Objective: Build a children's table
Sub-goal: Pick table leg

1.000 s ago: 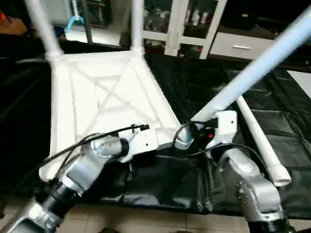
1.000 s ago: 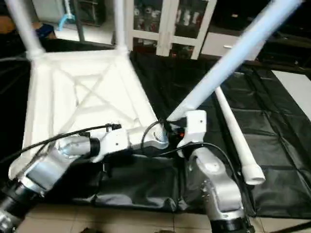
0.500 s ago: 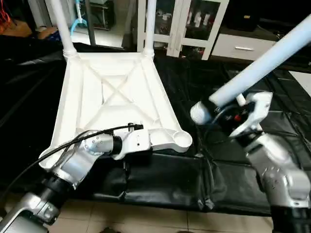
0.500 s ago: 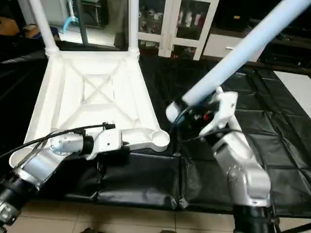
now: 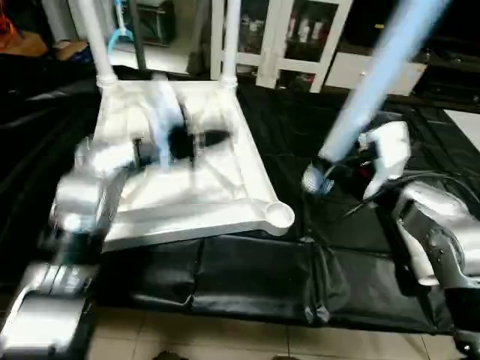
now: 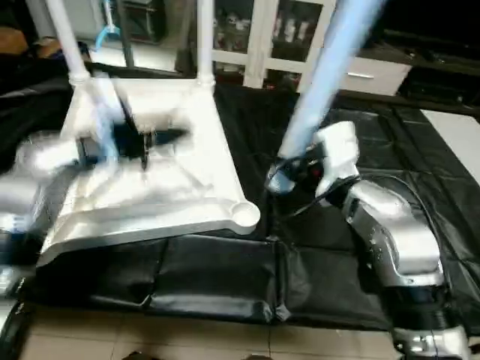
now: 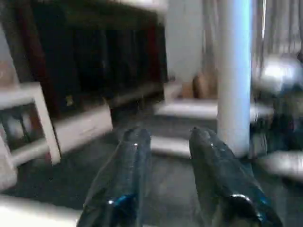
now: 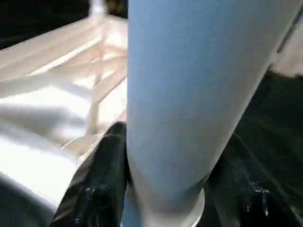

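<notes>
Right gripper (image 8: 156,189): clamped on leg (image 5: 360,105), beside empty corner socket (image 5: 279,216); may miss, jam. Left gripper (image 7: 168,156): empty, slightly apart, apparently clear of tabletop (image 5: 187,187).

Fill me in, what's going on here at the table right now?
The robot is assembling the children's table. The tabletop lies upside down on the black cover, with two legs standing in its far corner sockets. The right tool is shut on a third leg, whose lower end hangs beside the empty near corner socket, not yet in it. The left tool is over the tabletop, its fingers apart, holding nothing.
</notes>
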Robot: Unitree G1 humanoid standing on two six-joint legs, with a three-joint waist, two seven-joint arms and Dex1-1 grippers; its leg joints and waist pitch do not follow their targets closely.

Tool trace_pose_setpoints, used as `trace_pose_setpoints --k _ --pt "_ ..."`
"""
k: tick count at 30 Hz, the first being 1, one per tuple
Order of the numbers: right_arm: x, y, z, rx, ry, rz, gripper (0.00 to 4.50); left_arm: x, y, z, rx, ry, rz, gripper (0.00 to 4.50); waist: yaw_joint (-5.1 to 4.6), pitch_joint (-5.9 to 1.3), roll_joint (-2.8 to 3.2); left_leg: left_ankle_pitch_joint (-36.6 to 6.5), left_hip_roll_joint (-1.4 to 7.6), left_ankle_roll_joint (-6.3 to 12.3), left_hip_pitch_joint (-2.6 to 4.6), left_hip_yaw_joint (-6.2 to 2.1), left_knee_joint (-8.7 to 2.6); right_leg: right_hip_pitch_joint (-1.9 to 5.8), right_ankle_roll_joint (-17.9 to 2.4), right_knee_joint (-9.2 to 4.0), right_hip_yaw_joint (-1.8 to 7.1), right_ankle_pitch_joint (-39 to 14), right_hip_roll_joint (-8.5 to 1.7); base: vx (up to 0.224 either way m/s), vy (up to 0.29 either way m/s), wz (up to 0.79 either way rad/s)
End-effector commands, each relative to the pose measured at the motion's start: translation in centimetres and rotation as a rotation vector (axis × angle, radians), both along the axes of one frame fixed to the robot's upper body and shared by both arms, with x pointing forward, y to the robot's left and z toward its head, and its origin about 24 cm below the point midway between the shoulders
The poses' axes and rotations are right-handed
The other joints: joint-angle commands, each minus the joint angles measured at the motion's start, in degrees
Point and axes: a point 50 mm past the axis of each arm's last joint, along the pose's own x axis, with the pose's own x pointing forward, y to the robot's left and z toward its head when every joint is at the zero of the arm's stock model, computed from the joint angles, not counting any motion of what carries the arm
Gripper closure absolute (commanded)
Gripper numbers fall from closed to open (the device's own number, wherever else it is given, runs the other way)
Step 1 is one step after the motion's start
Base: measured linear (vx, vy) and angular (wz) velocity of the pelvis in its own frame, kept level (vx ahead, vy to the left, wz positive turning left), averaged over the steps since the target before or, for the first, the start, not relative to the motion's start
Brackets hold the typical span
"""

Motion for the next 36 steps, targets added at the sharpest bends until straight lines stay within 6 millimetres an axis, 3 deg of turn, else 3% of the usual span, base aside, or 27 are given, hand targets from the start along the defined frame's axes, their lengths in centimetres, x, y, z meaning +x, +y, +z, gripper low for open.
trace_pose_setpoints --k 1,4,6,10,11,17,18,19,22,23,28,36 --pt "-0.4 0.8 0.2 -0.092 0.053 0.074 2.57 -0.7 -2.1 1.0 -0.107 0.048 -0.081 2.6 0.43 -4.09 0.53 -8.22 2.09 -0.36 1.6 -0.73 -3.66 2.64 -13.54 -3.33 2.0 -5.37 -2.76 0.0 0.0 0.0" --pt "-1.8 2.2 -0.6 -0.25 0.115 0.217 2.57 -1.3 -4.8 1.4 -0.19 0.11 -0.123 2.41 1.03 -4.19 0.57 -6.42 2.18 0.49 1.57 -0.6 -3.42 2.82 -14.39 -3.18 2.11 -1.66 -2.7 0.0 0.0 0.0" --pt "-2.0 2.4 -0.8 -0.292 0.117 0.24 2.57 -1.5 -5.3 1.3 -0.207 0.131 -0.138 2.19 1.29 -4.16 0.23 -6.58 2.17 0.91 1.48 -0.54 -3.35 2.94 -14.04 -3.34 2.23 -2.03 -2.83 0.0 0.0 0.0" --pt "-2.0 2.5 -1.0 -0.38 0.099 0.251 2.57 -1.3 -6.0 1.3 -0.234 0.207 -0.123 1.86 1.26 -3.9 0.14 -9.39 2.08 -0.21 1.49 -0.62 -3.49 2.68 -12.19 -4.07 2.22 -8.35 -2.77 0.0 0.0 0.0" --pt "-2.1 2.6 -1.1 -0.408 0.103 0.258 2.57 -1.0 -6.2 1.5 -0.262 0.244 -0.094 1.78 1.22 -3.8 0.51 -11.15 2.18 -1.4 1.7 -0.76 -3.57 2.48 -11.43 -4.22 2.2 -11.08 -2.77 0.0 0.0 0.0" --pt "-1.9 2.6 -0.7 -0.438 0.091 0.242 2.57 -0.9 -5.7 2.7 -0.375 0.302 -0.08 1.35 1.14 -3.94 0.29 -11.28 1.99 -1.52 1.5 -0.96 -3.5 2.6 -10.7 -4.29 2.1 -10.66 -2.63 0.0 0.0 0.0" --pt "-1.9 2.5 -0.7 -0.442 0.087 0.234 2.57 -0.9 -5.6 2.8 -0.379 0.306 -0.08 1.35 1.21 -3.94 0.61 -11.24 2.01 -1.56 1.56 -1.0 -3.52 2.58 -10.77 -4.21 2.09 -10.4 -2.65 0.0 0.0 0.0" --pt "-1.7 2.4 -0.6 -0.442 0.08 0.222 2.57 -0.9 -5.5 2.8 -0.378 0.312 -0.076 1.35 1.09 -4.02 0.37 -10.48 1.92 -1.39 1.39 -0.99 -3.46 2.7 -10.91 -4.1 2.07 -9.29 -2.56 0.0 0.0 0.0" --pt "-1.3 2.3 -0.4 -0.433 0.059 0.188 2.57 -0.6 -5.1 2.4 -0.362 0.335 -0.047 1.35 1.14 -4.13 0.5 -9.33 1.92 -1.11 1.45 -0.89 -3.38 2.68 -11.27 -3.93 2.09 -7.4 -2.5 0.0 0.0 0.0" --pt "-1.2 2.3 -0.3 -0.436 0.052 0.181 2.57 -0.6 -5.1 2.3 -0.352 0.346 -0.038 1.61 1.15 -4.12 0.61 -9.1 1.92 -1.02 1.49 -0.9 -3.4 2.69 -11.47 -3.9 2.09 -6.93 -2.52 0.0 0.0 0.0" --pt "-1.0 2.4 -0.1 -0.428 0.037 0.164 2.57 -0.6 -5.1 2.1 -0.356 0.383 -0.024 2.04 1.2 -4.14 0.64 -9.17 1.96 -1.06 1.62 -0.84 -3.36 2.73 -12.11 -3.78 2.1 -5.94 -2.51 0.0 0.0 0.0" --pt "-0.5 2.5 0.3 -0.431 -0.011 0.122 2.59 -0.1 -4.5 2.9 -0.407 0.358 0.039 2.61 1.16 -4.12 0.59 -9.53 1.89 -1.42 1.48 -0.89 -3.4 2.79 -11.41 -3.92 2.11 -6.88 -2.54 0.0 0.0 0.0"
